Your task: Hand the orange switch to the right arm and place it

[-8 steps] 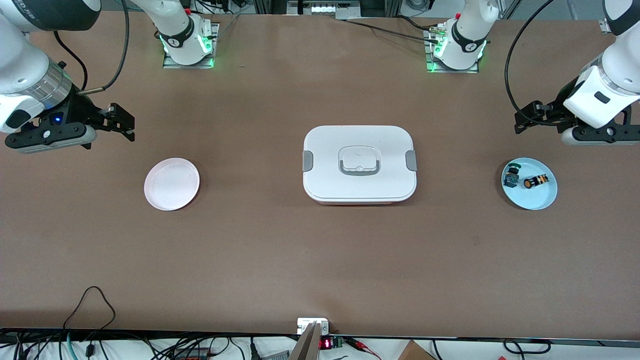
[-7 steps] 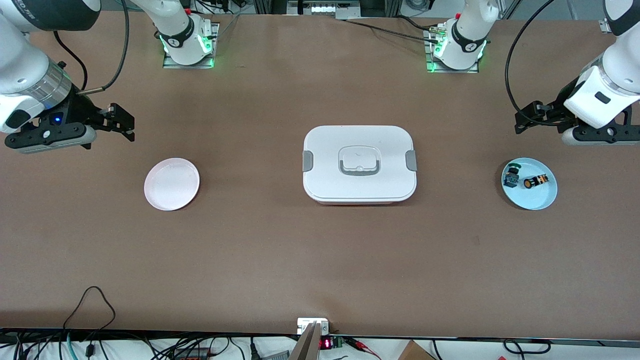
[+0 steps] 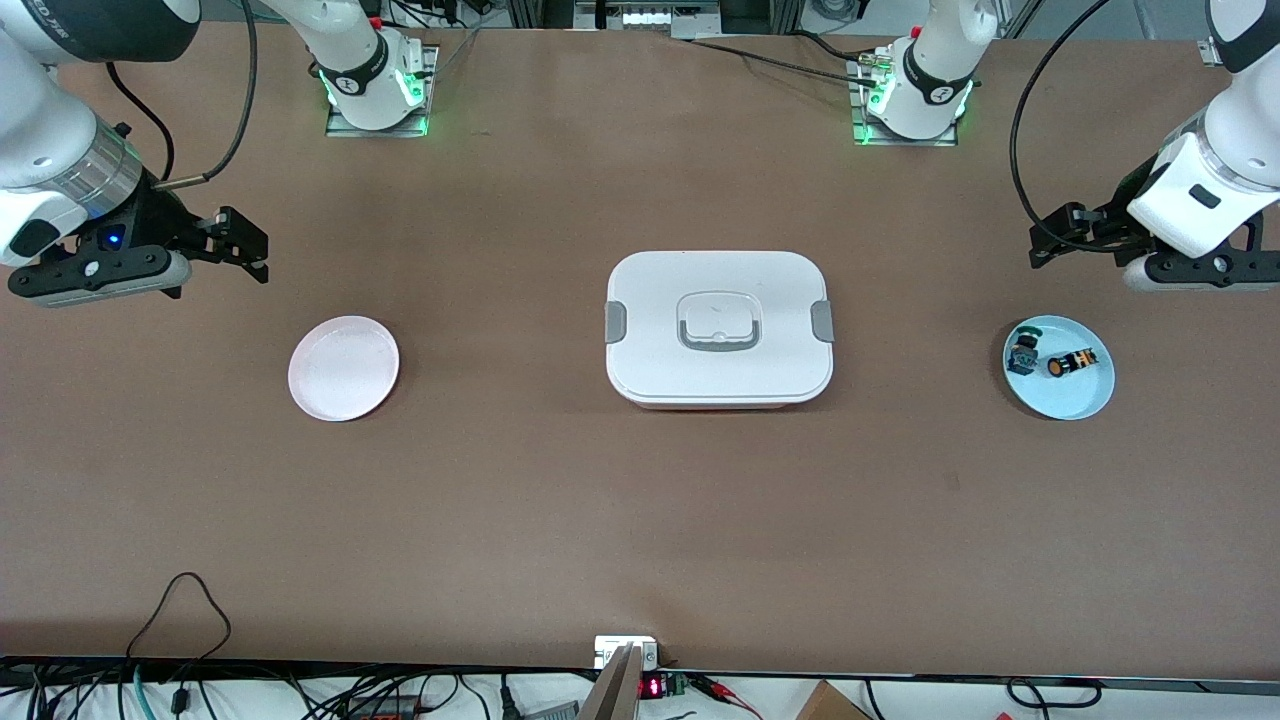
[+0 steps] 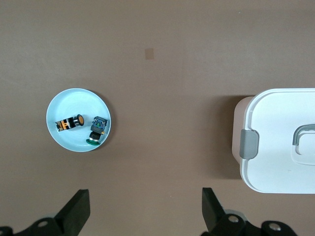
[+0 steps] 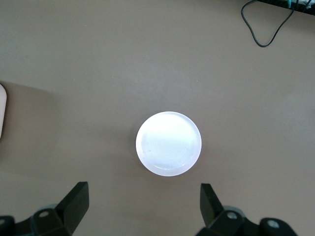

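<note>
Almost nothing has moved since the earlier frames: both arms hang in nearly the same spots, and nothing on the surface (image 3: 640,500) has shifted.

Going across the front view from its left edge: the right pincer (image 3: 240,245) hovers over bare surface at the right arm's end, its fingers wide apart and empty. Just nearer the camera lies an empty white plate (image 3: 343,367). In the middle sits a closed white lidded box (image 3: 718,327).

At the left arm's end, a light blue plate (image 3: 1085,400) holds the orange switch (image 3: 1070,363), lying on its side, beside a green-topped switch (image 3: 1022,351). The left pincer (image 3: 1062,237) hovers over the surface near that plate, fingers apart, holding nothing.

By the look of it, the task has barely begun: pickup, handover and placing all remain.
</note>
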